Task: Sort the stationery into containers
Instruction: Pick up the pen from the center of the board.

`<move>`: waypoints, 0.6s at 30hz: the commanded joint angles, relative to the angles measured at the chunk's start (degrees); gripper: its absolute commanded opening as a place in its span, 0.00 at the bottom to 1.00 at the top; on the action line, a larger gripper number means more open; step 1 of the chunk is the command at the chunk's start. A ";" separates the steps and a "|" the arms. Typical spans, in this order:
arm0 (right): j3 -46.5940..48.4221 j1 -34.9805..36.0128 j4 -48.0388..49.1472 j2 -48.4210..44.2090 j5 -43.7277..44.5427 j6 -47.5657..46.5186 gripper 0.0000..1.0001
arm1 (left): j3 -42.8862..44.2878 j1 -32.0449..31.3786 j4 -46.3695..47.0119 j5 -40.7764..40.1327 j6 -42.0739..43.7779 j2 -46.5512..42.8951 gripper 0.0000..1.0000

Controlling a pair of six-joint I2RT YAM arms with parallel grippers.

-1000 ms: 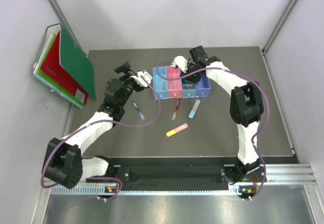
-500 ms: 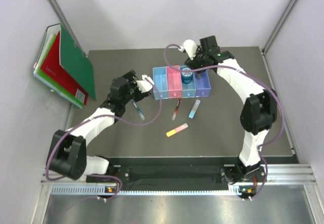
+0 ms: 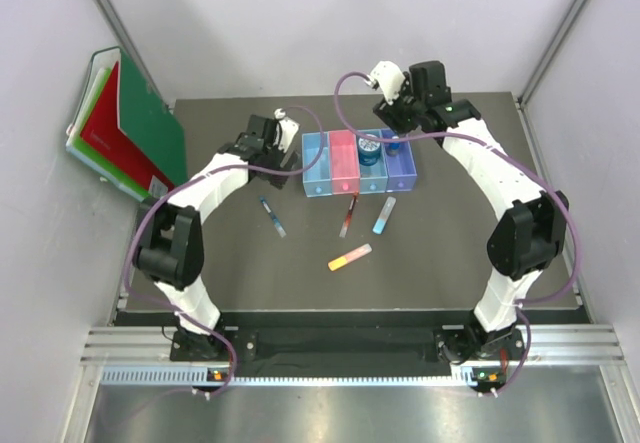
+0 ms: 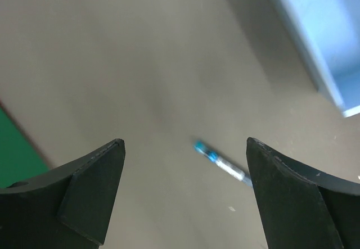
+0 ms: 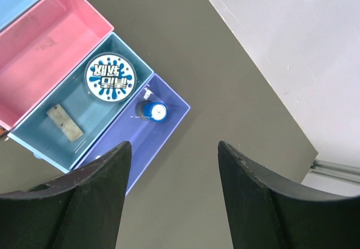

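Four joined containers (image 3: 343, 168) stand mid-table. The blue bin (image 5: 101, 126) holds a round blue tin (image 5: 109, 76) and a beige eraser (image 5: 64, 122). In the violet bin (image 5: 160, 139) stands a blue bottle (image 5: 153, 110). The pink bin (image 5: 50, 46) is empty. On the mat in front lie a blue pen (image 3: 273, 217), a red-black pen (image 3: 347, 215), a light-blue stick (image 3: 384, 215) and a yellow-pink stick (image 3: 349, 257). My left gripper (image 4: 184, 148) hangs open above the mat left of the bins, with the blue pen (image 4: 222, 162) below it. My right gripper (image 5: 173, 148) is open and empty, high over the violet bin's far end.
Green and red folders (image 3: 140, 128) lean against the left wall, and their green edge (image 4: 17, 150) shows in the left wrist view. The mat's back edge and the white wall (image 5: 292, 41) lie just behind the bins. Purple cables trail from both wrists.
My right gripper opened, left the round tin in the blue bin and rose back behind the bins. My left arm lowered its gripper, beside the light-blue bin.
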 commanded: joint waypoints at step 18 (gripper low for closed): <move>2.43 -0.60 1.87 1.43 -0.04 2.14 0.64 | -3.46 1.73 -12.95 3.37 -16.64 5.56 0.88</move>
